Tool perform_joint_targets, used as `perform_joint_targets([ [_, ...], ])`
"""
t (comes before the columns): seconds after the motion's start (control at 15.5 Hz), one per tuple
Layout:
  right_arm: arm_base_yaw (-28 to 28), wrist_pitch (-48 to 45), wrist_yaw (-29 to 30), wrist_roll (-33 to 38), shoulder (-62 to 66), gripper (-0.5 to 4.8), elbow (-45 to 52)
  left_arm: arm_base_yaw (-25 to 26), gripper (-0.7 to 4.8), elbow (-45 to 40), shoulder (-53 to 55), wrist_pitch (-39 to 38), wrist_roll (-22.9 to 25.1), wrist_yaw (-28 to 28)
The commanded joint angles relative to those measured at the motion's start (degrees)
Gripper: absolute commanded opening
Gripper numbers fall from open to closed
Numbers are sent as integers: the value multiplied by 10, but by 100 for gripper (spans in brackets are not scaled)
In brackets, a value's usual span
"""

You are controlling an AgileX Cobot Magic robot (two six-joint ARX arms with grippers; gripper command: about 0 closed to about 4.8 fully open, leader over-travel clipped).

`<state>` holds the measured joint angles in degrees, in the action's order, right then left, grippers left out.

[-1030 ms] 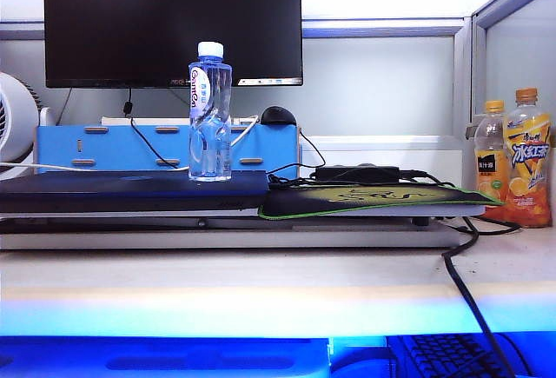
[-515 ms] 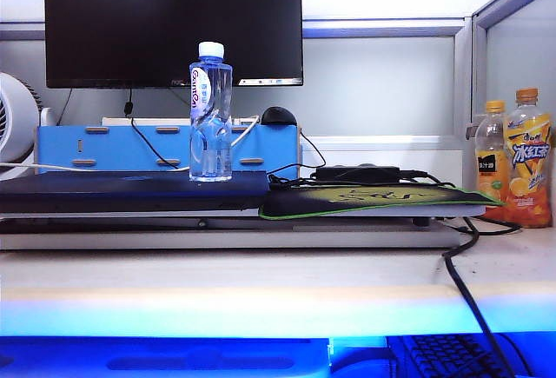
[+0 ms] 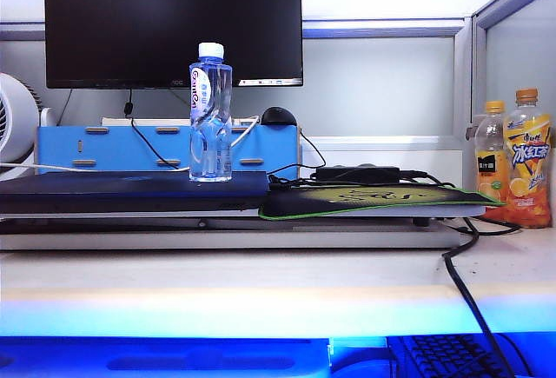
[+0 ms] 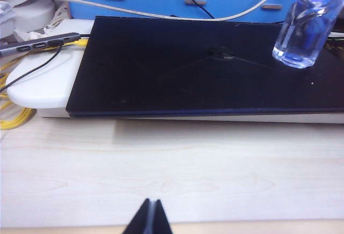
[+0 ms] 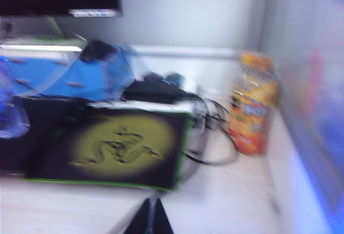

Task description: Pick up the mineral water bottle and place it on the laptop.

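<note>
Nearest, left gripper (image 4: 151, 216) pinched together, holding nothing, low over the pale desk (image 4: 172, 169) short of the laptop's front edge. Right gripper (image 5: 151, 216) likewise closed and empty, over the desk before the green-edged mouse pad (image 5: 121, 147). Well beyond both, mineral water bottle (image 3: 210, 113) upright on the laptop (image 3: 130, 191) near its right rear corner, clear of either claw. Farther right, orange drink bottles (image 3: 526, 159) against the partition. Behind, blue organiser (image 3: 165, 148) and black monitor (image 3: 172, 22).

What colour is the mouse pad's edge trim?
Green, around the mouse pad; it shows best in the exterior view.
</note>
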<state>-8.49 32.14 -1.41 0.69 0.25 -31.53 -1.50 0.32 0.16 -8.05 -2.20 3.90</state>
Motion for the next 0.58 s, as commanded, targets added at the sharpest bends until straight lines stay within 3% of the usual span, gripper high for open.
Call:
perform_joint_targets([
  [0.06, 1, 0, -50, 7, 1, -1, 26, 0, -2, 1, -1, 0, 0, 2],
  [0.58, -1, 37, -42, -21, 1, -1, 92, 0, -2, 1, -1, -1, 0, 2],
])
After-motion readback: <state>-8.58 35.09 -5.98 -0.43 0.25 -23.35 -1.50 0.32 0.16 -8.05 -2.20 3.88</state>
